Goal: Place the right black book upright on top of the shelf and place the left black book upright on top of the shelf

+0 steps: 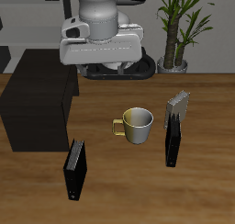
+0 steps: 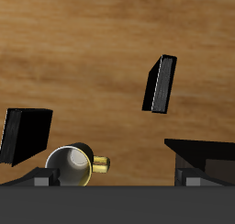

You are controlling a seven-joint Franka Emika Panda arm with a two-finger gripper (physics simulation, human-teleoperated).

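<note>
Hovering high over the back of the desk (image 1: 211,186), your arm is up near its base with the wrist pointed straight down. The pincer (image 2: 115,180) holds nothing. In the wrist view its two fingers (image 2: 41,179) sit wide apart, so the jaws are spread. In the exterior view the two fingers show below the big white hand housing, set apart there too.

The shelf (image 1: 37,106) is the low black box at the desk's side, just beside and below the hand, and its flat top is bare. Its corner (image 2: 204,154) also shows in the wrist view.

The right black book (image 1: 75,168) stands on edge on the desk, near the front edge and just in front of the shelf's front corner. It's well apart from the pincer. The wrist view shows it too (image 2: 161,84), slightly tilted in the frame.

The left black book (image 1: 172,140) stands on edge on the far side of the mug (image 1: 136,125), with a grey book (image 1: 177,106) just behind it. You can't tell whether those two touch.

The yellow-handled mug sits between the two black books, closer to the arm and touching neither. A potted plant (image 1: 179,21) stands behind the desk.
</note>
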